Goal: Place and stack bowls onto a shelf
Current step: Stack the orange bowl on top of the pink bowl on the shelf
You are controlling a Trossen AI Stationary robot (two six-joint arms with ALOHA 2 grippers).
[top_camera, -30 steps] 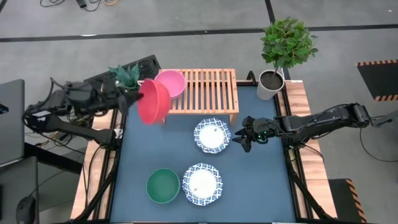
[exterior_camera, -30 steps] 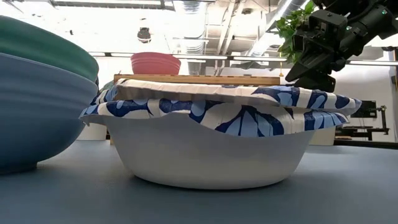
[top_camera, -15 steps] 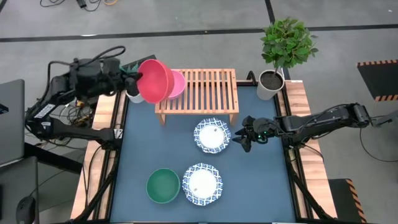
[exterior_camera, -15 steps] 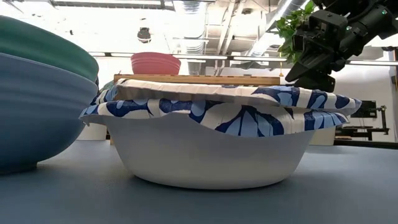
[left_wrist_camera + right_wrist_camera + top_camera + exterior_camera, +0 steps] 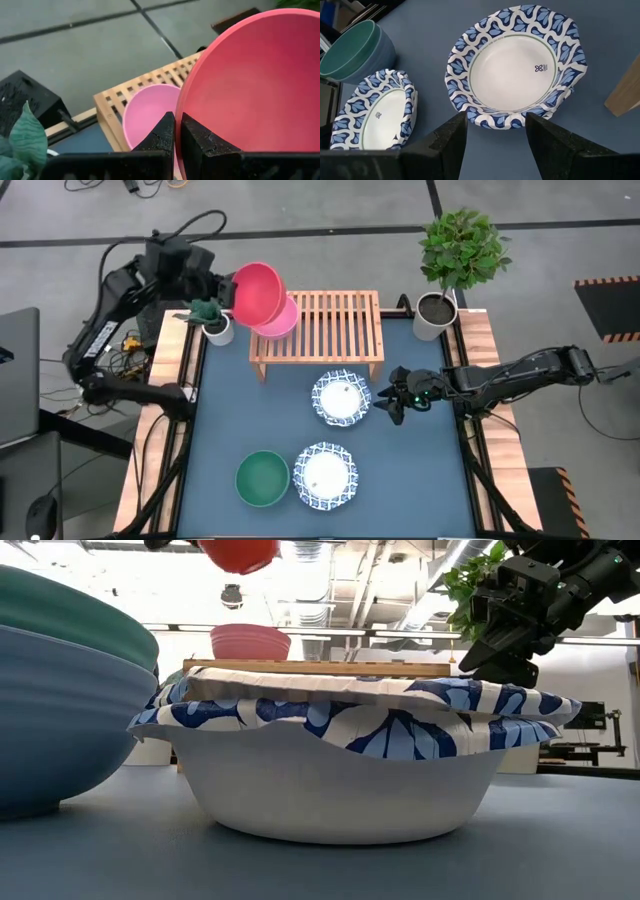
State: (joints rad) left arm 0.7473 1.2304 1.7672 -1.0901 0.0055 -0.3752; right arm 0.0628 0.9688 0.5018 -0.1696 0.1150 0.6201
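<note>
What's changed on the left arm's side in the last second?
The left gripper, shut on the rim of the red bowl, carried it from the table's left edge back, tilted over the light pink bowl on the slatted wooden shelf. Right gripper, both blue-patterned white bowls and teal bowl stayed put.

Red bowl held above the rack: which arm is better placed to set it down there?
Left. Its gripper grips the red bowl directly above the pink bowl on the rack.
</note>
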